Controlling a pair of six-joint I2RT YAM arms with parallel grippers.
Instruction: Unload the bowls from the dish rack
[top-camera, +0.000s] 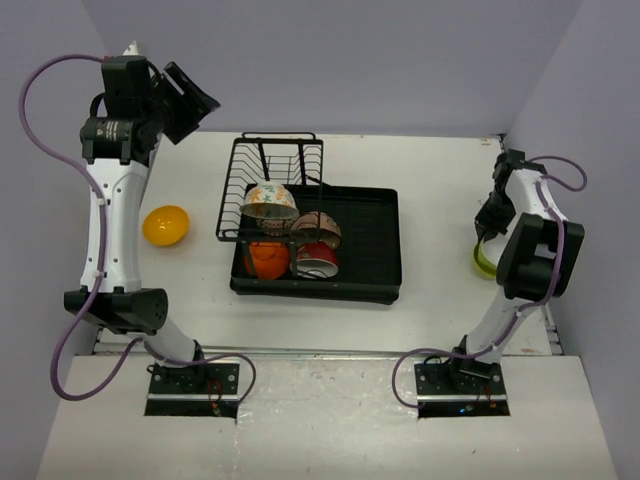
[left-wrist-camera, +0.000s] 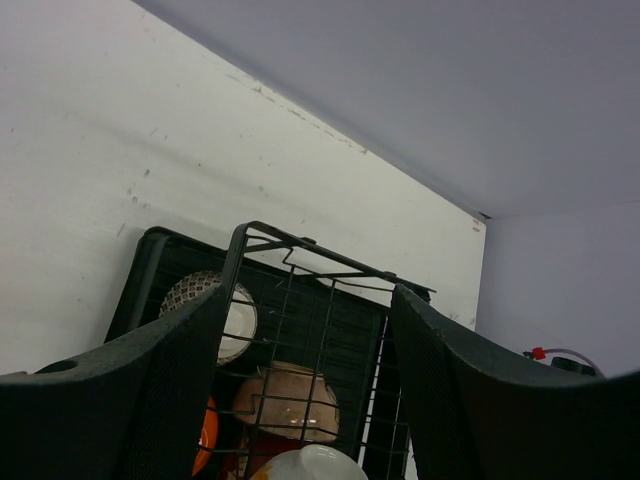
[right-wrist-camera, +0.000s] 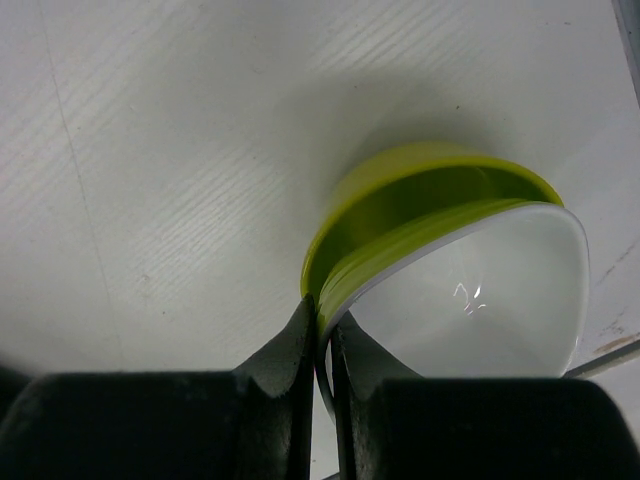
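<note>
Top external view: the dish rack (top-camera: 375, 235) sits mid-table with five bowls clustered in its left half: a floral bowl (top-camera: 268, 203), a net-patterned bowl, a brown bowl (top-camera: 318, 228), an orange bowl (top-camera: 265, 258) and a red bowl (top-camera: 317, 263). A yellow bowl (top-camera: 165, 225) sits on the table (top-camera: 420, 170), apart from the rack on its left. The left gripper (left-wrist-camera: 310, 297) hangs high over the far left corner, fingers wide apart and holding nothing. Near the right wall, the right gripper (right-wrist-camera: 322, 340) is narrowed, pinching the rim of a green bowl (right-wrist-camera: 470, 300) with a white inside. That bowl is nested, tilted, in a second green bowl (right-wrist-camera: 400, 190).
</note>
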